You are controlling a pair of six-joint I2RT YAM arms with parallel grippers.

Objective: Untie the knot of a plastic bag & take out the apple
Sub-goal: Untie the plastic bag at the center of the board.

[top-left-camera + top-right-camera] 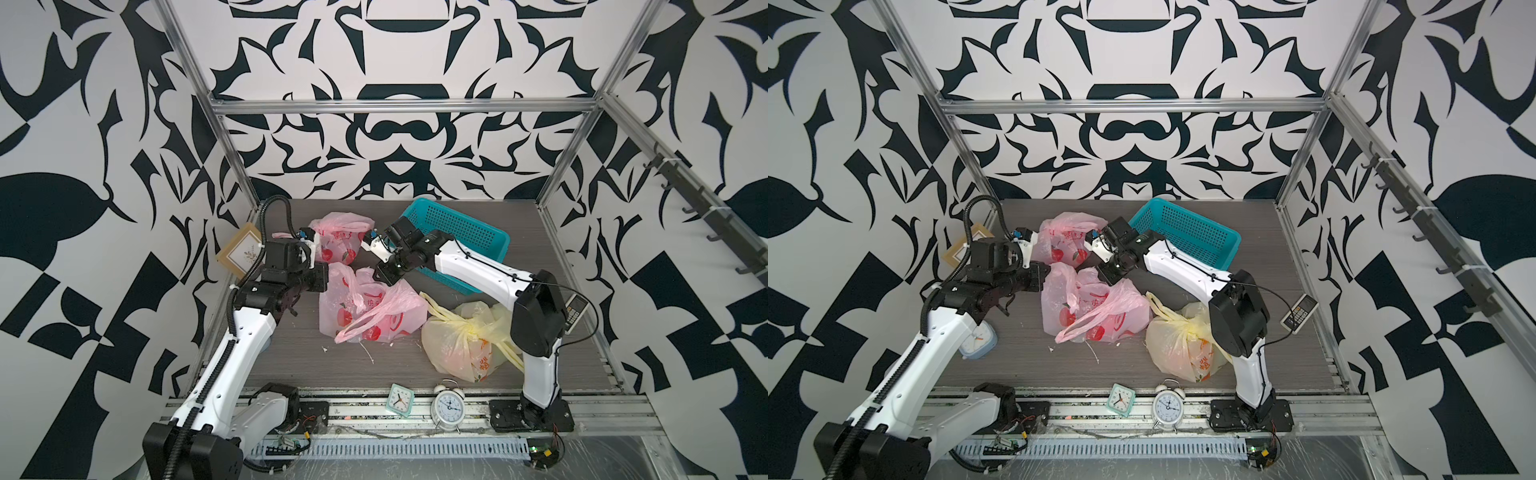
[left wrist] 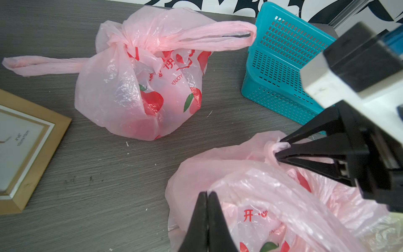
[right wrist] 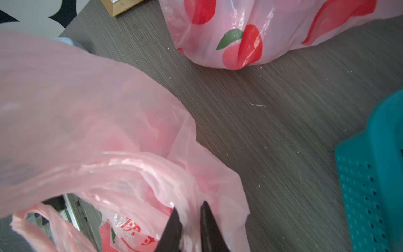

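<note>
Pink bag [image 1: 365, 311], apple-printed, lies mid-table in front of a knotted pink twin [image 1: 336, 237]. Left gripper [image 2: 208, 194]: fingers pressed together on the bag's film at its far left edge. Right gripper [image 2: 278, 149]: fingers pinching a bunched twist of the same bag, just beside the teal basket [image 1: 461, 232].

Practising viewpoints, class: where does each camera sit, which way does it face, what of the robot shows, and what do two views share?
Top views: overhead at the front, looking down; whole robot, left gripper and right gripper at the near pink bag.
Left wrist: faces the knotted pink bag and teal basket; own shut tips, right gripper too.
Right wrist: close over the near pink bag; own tips only.
Shared: both wrist views show both bags.
</note>
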